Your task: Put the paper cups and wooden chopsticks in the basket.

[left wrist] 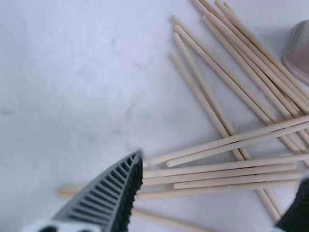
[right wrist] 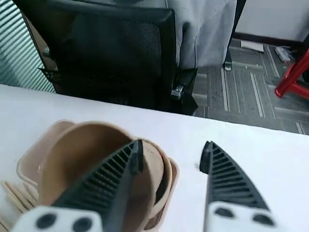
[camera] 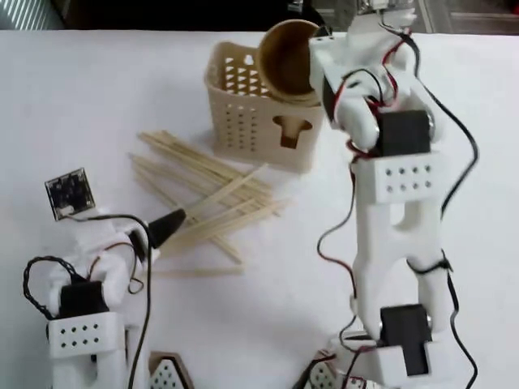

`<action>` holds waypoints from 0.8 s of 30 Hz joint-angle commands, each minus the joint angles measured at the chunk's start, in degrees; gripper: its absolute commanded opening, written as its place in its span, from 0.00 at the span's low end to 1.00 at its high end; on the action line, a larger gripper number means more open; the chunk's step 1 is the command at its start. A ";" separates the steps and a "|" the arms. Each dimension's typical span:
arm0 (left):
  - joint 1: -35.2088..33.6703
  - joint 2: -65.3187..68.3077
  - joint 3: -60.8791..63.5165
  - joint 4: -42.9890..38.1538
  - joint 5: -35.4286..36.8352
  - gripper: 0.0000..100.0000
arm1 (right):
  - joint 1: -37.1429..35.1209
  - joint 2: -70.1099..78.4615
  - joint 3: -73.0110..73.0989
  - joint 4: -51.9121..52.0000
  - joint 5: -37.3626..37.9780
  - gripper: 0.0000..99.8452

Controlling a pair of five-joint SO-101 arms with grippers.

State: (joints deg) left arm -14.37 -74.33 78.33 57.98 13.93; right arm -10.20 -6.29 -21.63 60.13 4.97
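The beige slotted basket stands at the back middle of the table. A brown paper cup lies tilted in its top, mouth toward the arm on the right. My right gripper is at the cup's rim. In the right wrist view the right gripper is open, one finger across the cup and the other outside it, above the basket's rim. Several wooden chopsticks lie scattered in front of the basket. My left gripper is open low over the chopsticks, and its black tip shows at their near-left end.
A small circuit board sticks up at the left arm. Cables run along both arms. A black office chair stands beyond the table's far edge. The basket's corner is close to the far chopsticks. Bare white table lies to the left.
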 commanded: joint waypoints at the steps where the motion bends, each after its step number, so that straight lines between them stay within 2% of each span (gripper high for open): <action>1: -0.57 -1.63 -0.18 -0.70 0.26 0.46 | -0.31 3.12 -2.20 -2.86 -0.53 0.21; 7: -0.57 -1.63 -0.18 -0.70 0.26 0.46 | -0.04 8.04 -2.29 -8.40 -0.53 0.21; 10: -0.57 -1.63 -0.18 -0.70 0.26 0.46 | -0.57 7.16 -3.60 -7.69 -0.62 0.21; 18: -0.57 -1.63 -0.18 -0.70 0.26 0.46 | -2.77 1.98 -6.86 5.23 -0.44 0.20; 24: -1.01 -1.63 -0.62 -0.70 0.62 0.46 | -6.20 -0.92 -6.95 21.23 0.88 0.20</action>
State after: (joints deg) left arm -14.37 -74.33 78.33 57.98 13.93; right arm -13.98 -3.12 -25.85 74.73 4.88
